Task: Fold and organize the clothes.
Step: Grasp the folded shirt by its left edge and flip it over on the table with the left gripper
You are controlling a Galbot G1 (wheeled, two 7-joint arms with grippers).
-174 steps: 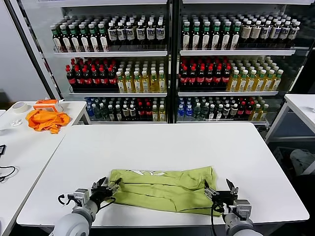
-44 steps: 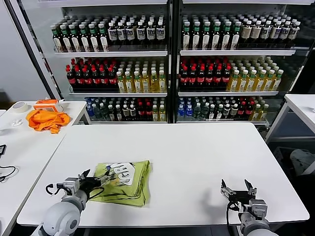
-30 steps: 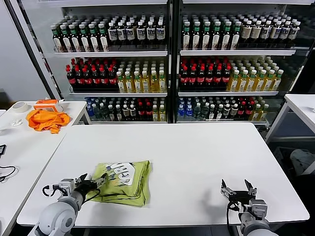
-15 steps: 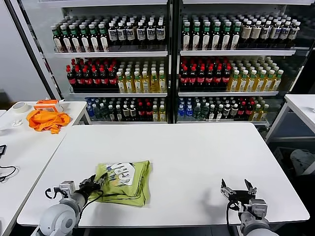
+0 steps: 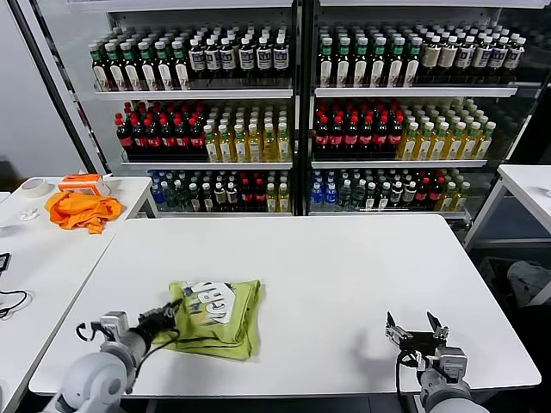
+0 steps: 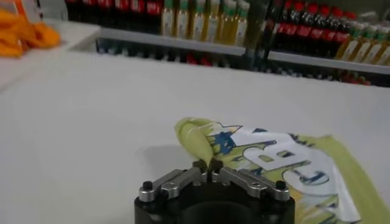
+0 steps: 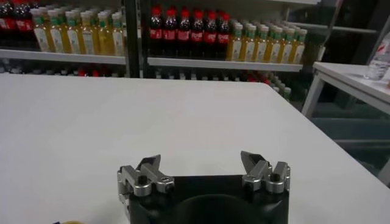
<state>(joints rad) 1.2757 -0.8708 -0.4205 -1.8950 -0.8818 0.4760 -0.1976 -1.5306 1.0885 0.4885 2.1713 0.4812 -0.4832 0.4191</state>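
White letters, unreadable, top the folded T-shirt (image 5: 211,307); left gripper (image 6: 208,165) pinches its corner, right gripper (image 5: 417,330) gapes wide far off.

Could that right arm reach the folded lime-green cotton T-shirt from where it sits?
Probably, though not at once: bare white table lies between the open right gripper and the folded lime-green cotton T-shirt, which the left gripper already pinches.

Left gripper (image 6: 208,165), previously open beside the folded T-shirt (image 5: 215,305), has now closed on its near-left edge. That edge (image 6: 194,135) is now lifted and bunched.
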